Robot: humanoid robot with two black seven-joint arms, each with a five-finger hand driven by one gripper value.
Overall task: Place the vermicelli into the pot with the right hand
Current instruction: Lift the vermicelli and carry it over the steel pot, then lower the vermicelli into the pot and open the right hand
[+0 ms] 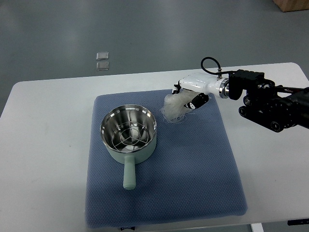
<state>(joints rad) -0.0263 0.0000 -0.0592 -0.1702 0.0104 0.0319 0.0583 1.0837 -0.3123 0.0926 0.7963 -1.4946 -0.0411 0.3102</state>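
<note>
Vermicelli (pixel 175 107), a pale, translucent white tangle of thin strands, is seen on the blue mat (pixel 203 179), just right of the pot (pixel 128 133) and apart from its rim. The bundle is clasped by the curled fingers of the right hand (pixel 189 96), with loose loops spilling below onto the mat. The pot is shown as mint green outside, steel inside, its handle pointed toward the near edge of the white table (pixel 43 159).
</note>
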